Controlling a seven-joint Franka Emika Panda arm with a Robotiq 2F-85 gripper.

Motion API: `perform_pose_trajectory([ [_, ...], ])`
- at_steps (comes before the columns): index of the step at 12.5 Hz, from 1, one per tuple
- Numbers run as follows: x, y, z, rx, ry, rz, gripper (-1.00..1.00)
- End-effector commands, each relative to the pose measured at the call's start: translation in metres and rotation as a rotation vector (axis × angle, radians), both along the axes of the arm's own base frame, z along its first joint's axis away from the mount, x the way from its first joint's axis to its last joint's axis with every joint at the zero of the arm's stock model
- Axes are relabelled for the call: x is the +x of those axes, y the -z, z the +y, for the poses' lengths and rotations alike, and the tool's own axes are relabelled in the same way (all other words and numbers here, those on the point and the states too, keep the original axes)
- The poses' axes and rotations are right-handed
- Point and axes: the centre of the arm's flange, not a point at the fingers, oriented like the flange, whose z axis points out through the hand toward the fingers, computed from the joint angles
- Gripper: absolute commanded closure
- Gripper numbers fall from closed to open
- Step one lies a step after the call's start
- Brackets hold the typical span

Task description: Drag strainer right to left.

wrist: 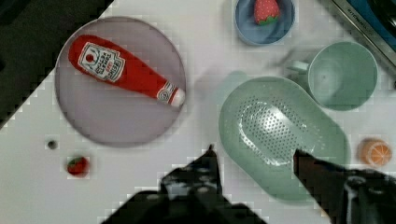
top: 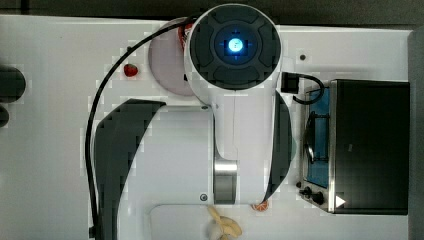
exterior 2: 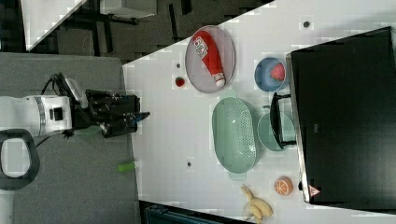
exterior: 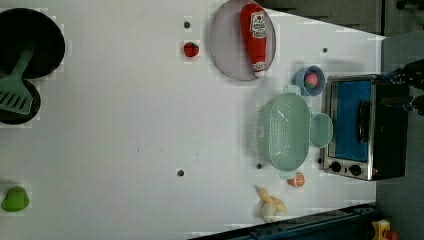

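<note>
Hovering well above the table [exterior: 125,125], the gripper [wrist: 254,161] has its fingers [wrist: 208,163] spread apart with nothing between them. The strainer [exterior: 285,131] rests on the table between the grey plate [exterior: 222,55] holding a ketchup bottle [exterior: 255,36] and the orange [exterior: 296,180], touching the green mug [exterior: 321,130] beside the toaster oven [exterior: 367,125].

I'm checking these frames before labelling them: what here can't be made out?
- Top view: the white robot arm hides the pale mint-green oval plastic strainer.
- Right view: the bunch of yellow bananas is cut by the bottom edge.
- Wrist view: the open gripper covers the strainer's near rim.
- Left view: the toaster oven's knob markings are too small.
</note>
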Motion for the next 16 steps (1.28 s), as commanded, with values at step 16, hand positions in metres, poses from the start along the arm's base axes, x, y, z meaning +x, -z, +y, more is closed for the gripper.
perform_pose_trajectory([
  [16,-0.086,0.166,-0.040,-0.008,0.375,0.004,-1.00],
])
